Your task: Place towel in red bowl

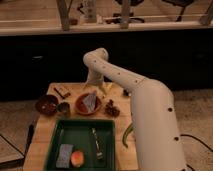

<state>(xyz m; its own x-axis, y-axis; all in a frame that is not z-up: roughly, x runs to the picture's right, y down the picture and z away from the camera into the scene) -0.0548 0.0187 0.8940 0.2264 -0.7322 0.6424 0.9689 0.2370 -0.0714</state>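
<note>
The red bowl (pixel 82 106) sits on the wooden table (pixel 42 129), behind the green tray. A grey towel (pixel 90 100) lies crumpled inside it, standing up a little above the rim. My white arm comes in from the right, bends at an elbow high over the table and points down. My gripper (pixel 96 86) hangs just behind and above the bowl's back rim, close over the towel.
A dark brown bowl (pixel 46 104) and a small dark cup (pixel 63 107) stand left of the red bowl. A brown bar (pixel 62 91) lies behind them. A dark lumpy object (pixel 111 108) lies to the right. The green tray (pixel 77 136) holds a sponge (pixel 64 152), a fruit (pixel 76 158) and a utensil (pixel 96 142).
</note>
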